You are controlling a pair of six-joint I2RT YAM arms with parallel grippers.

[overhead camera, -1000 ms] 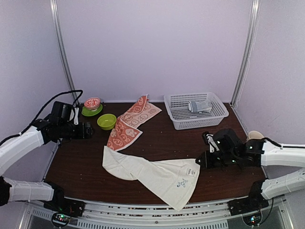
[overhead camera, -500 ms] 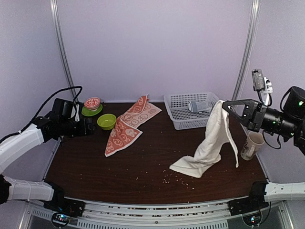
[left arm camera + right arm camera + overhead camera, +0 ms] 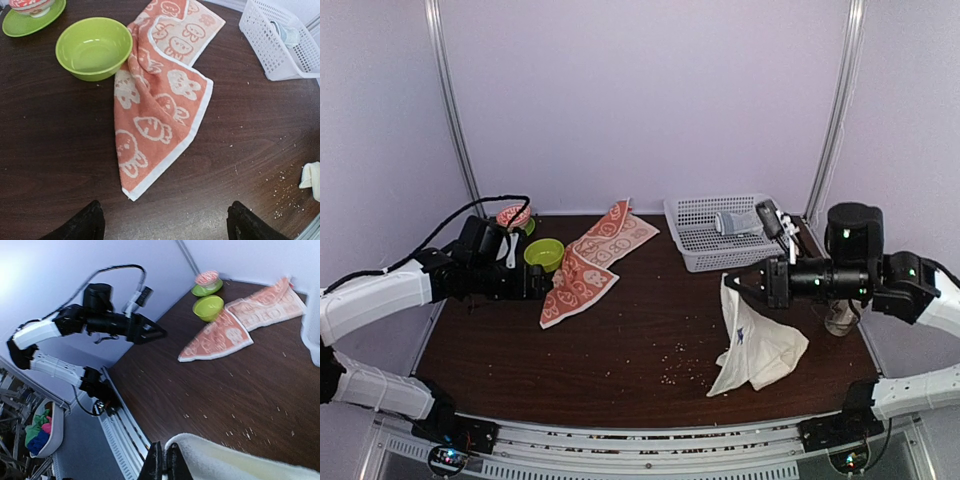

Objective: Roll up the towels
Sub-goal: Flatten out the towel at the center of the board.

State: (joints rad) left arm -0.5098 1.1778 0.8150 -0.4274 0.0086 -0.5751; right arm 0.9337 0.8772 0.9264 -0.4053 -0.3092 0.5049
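The left jaws stand wide apart and hold nothing, their two dark fingertips [image 3: 89, 224] hovering above the table [image 3: 620, 340] just short of the near corner of the orange-red towel [image 3: 165, 95]. That towel, patterned with white rabbits and carrots, lies loosely folded and flat on the table's far left half, one edge touching a lime-green bowl [image 3: 93, 47]. Behind the bowl sits a green plate [image 3: 30, 17] with a small red-patterned bowl [image 3: 513, 215] on it. The right jaws are shut tight on an upper corner of the cream-white towel [image 3: 755, 345], holding it above the table at the right, so the cloth hangs down and its lower end bunches on the wood; a small blue mark [image 3: 740, 335] shows on it. Pale crumbs [image 3: 680, 365] are scattered on the table beside it. A white plastic basket [image 3: 730, 250] at the far right holds a pale grey-blue cloth bundle [image 3: 738, 222], and a paper cup [image 3: 840, 318] stands partly hidden behind the right arm.
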